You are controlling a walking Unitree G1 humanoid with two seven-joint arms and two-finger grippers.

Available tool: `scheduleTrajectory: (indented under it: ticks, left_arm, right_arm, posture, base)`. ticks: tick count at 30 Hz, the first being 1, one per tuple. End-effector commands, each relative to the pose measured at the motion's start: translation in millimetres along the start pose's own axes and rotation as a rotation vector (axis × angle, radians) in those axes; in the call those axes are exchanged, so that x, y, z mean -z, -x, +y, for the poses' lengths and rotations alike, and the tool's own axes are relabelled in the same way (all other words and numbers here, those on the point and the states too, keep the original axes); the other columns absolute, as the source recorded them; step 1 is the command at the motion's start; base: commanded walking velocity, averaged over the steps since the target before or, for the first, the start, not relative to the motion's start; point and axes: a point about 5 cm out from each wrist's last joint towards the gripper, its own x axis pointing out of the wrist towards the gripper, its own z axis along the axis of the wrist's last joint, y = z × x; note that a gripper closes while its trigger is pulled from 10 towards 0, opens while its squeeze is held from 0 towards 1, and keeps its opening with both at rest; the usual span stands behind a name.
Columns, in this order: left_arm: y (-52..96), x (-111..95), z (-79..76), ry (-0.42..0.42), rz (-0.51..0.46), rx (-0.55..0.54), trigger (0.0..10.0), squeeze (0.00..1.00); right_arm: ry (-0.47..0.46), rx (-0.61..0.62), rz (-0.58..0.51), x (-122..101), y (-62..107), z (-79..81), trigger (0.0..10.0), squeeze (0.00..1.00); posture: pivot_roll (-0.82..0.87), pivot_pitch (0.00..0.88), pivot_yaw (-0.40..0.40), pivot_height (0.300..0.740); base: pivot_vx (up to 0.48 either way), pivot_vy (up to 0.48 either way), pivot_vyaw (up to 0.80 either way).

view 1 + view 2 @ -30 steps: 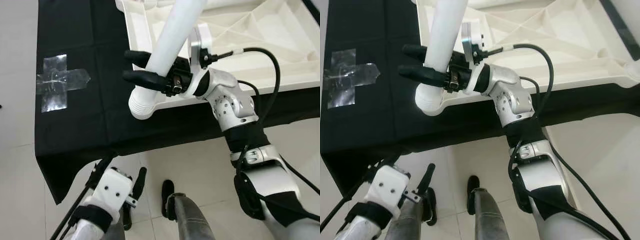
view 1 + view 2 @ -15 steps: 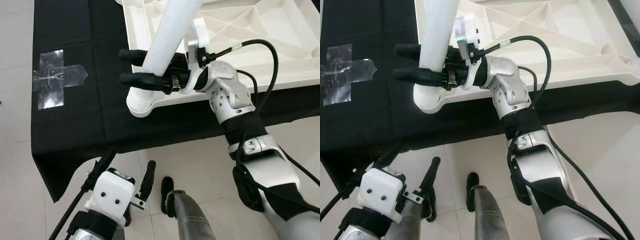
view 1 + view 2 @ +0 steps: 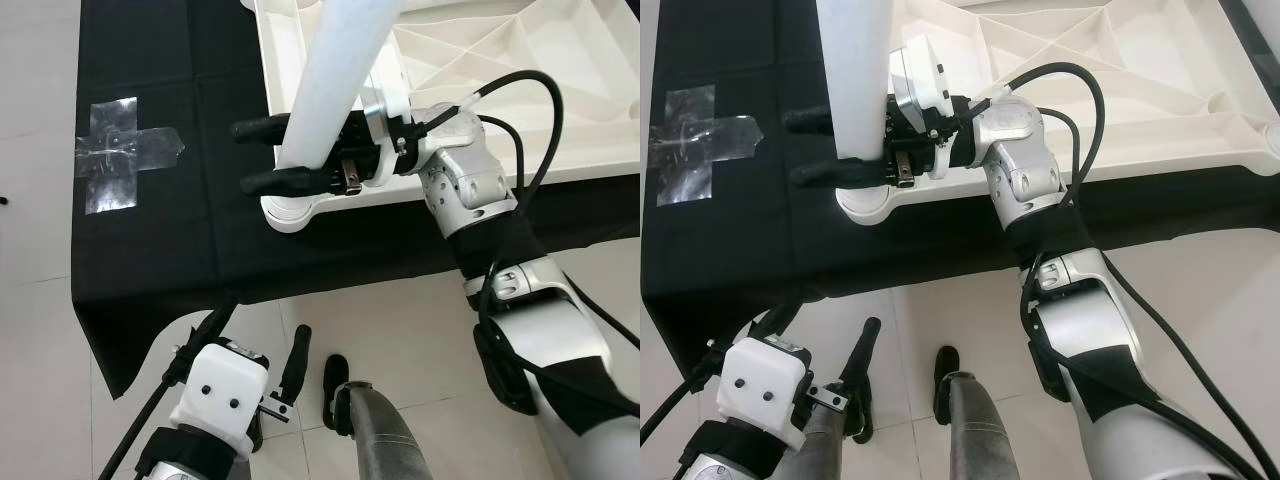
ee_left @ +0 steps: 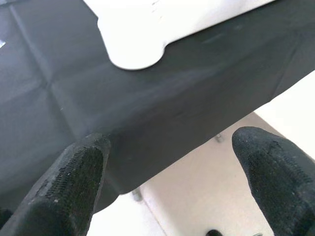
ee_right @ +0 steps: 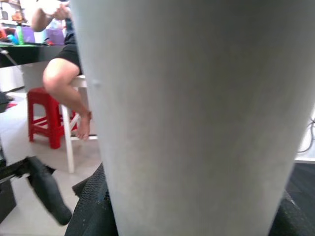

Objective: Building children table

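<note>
The right gripper (image 3: 262,156) is clamping its 2 black fingers (image 3: 285,181) around the white leg (image 3: 330,75), 1 finger on each side, low on the leg near its foot. The leg is standing nearly upright, leaning slightly, with its lower end sitting in the round socket (image 3: 290,213) at the near left corner of the upturned white tabletop (image 3: 500,60). The tabletop is lying ribbed side up on a black cloth (image 3: 160,240), its near edge close to the cloth's near edge. A cross of clear tape (image 3: 120,155) is sticking to the cloth near its left edge, well apart from the tabletop.

The left gripper (image 3: 250,360) is hanging low over the tiled floor (image 3: 400,320), just in front of the cloth's near edge. In the left wrist view its 2 fingers (image 4: 74,187) are spread wide apart and gripping nothing.

In the right wrist view, a person (image 5: 66,69) is sitting on a white stool beside a red stool (image 5: 42,115).
</note>
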Motion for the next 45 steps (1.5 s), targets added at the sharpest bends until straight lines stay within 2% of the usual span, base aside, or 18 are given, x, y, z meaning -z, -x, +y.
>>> scheduleTrajectory:
  ticks: [1,8,16,34,42,45]
  left_arm:
    - [4.2,5.0,-0.5,0.019,0.038,0.0,10.0,0.0]
    - [2.3,7.8,-1.2,0.014,0.04,0.004,10.0,0.0]
    - [0.8,4.3,1.4,0.0,0.029,-0.002,10.0,0.0]
    - [8.6,-4.5,-1.0,0.005,0.035,-0.003,10.0,0.0]
    - [12.8,-4.9,-0.3,0.005,0.052,-0.008,10.0,0.0]
    - [12.6,-1.5,-1.2,0.007,0.063,-0.013,10.0,0.0]
  right_arm:
    - [-0.169,-0.106,0.118,31.3,0.2,14.1,10.0,0.0]
    - [-0.236,-0.128,0.054,25.6,-6.6,6.3,10.0,0.0]
    - [-0.221,-0.189,0.083,19.7,-17.1,2.9,10.0,0.0]
    - [-0.142,-0.325,0.157,16.2,-32.7,9.9,10.0,0.0]
    - [-0.161,-0.395,0.194,16.7,-37.4,15.7,10.0,0.0]
    - [-0.166,-0.403,0.202,15.5,-40.6,13.3,10.0,0.0]
  posture:
    - [0.15,0.487,-0.089,0.74]
    - [0.14,0.493,-0.103,0.74]
    - [0.13,0.54,-0.119,0.74]
    - [0.17,0.615,-0.108,0.74]
    - [0.17,0.63,-0.11,0.74]
    - [0.16,0.633,-0.121,0.74]
  base:
    - [0.0,0.0,0.0]
    - [0.0,0.0,0.0]
    - [0.0,0.0,0.0]
    - [0.0,0.0,0.0]
    - [0.0,0.0,0.0]
    - [0.0,0.0,0.0]
